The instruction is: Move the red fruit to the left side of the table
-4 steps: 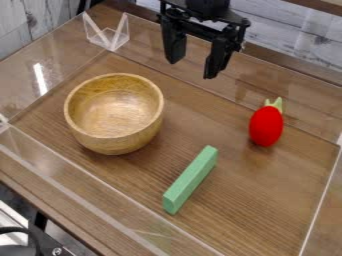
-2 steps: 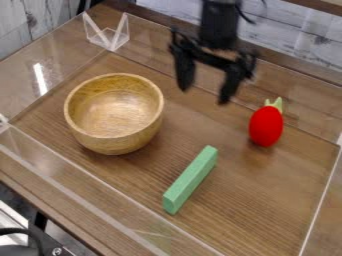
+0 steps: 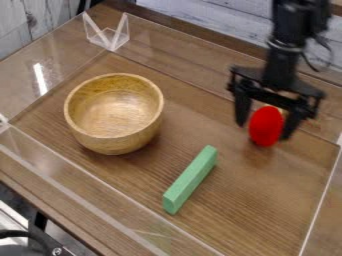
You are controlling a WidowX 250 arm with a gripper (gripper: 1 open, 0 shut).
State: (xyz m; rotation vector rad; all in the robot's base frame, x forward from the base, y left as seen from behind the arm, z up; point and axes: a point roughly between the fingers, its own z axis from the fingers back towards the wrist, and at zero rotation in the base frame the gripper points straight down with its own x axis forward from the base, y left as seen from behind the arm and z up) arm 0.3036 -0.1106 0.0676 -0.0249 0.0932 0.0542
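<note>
The red fruit [image 3: 269,125] stands on the right side of the brown wood-grain table [image 3: 254,190], matte, its leafy top hidden behind the gripper. My gripper [image 3: 271,110] points straight down over it and is open. One fingertip [image 3: 241,113] sits left of the fruit and the other to its right, so the fruit lies between the jaws with gaps on both sides. I cannot tell if the fingers touch it.
A round light wooden bowl [image 3: 115,111] sits at the left centre. A green rectangular block [image 3: 191,179] lies diagonally near the front. Clear acrylic walls edge the table, with a clear bracket [image 3: 106,33] at the back left.
The gripper has travelled from the back centre to the right and down, and now straddles the red fruit. It stayed open throughout. Bowl, block and fruit have not moved.
</note>
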